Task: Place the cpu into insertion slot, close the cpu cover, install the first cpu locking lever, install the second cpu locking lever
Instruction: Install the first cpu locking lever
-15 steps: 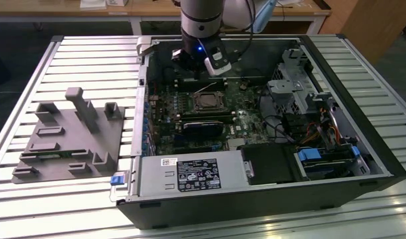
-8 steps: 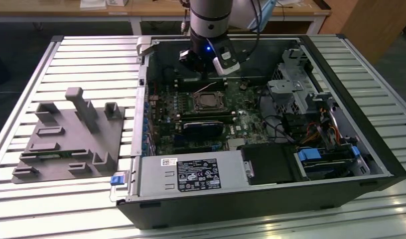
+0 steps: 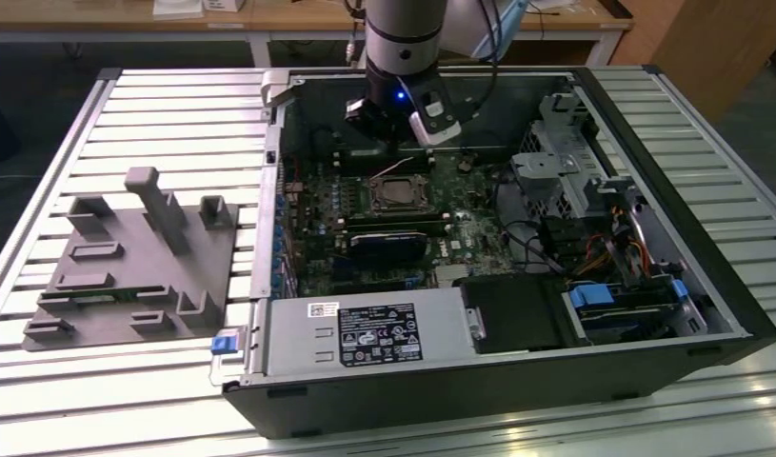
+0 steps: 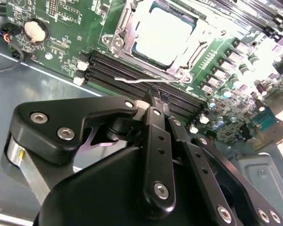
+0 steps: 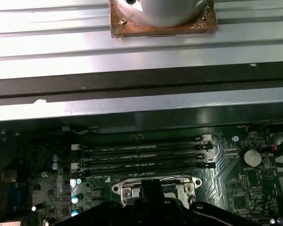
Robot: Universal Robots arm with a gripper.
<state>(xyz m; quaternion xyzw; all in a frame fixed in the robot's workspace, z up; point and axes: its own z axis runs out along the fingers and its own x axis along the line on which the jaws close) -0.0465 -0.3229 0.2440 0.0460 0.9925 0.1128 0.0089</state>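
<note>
Just at 12 o'clock of the slot (image 3: 395,195) in the exterior view, my gripper (image 3: 395,150) hangs clenched, empty; the cpu (image 4: 162,33) is seated, cover (image 4: 191,59) down, one thin lever (image 4: 132,80) unlatched, I judge

tabletop (image 3: 171,114): silvery ribbed metal slats.
case (image 3: 489,390): black computer housing, open on top, lying flat mid-tabletop.
fixture (image 3: 121,286): grey block with upright posts, just beside the case, on the exterior view's left.

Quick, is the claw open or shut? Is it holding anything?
Claw: shut, tips together right by a thin lever; it holds nothing.
</note>
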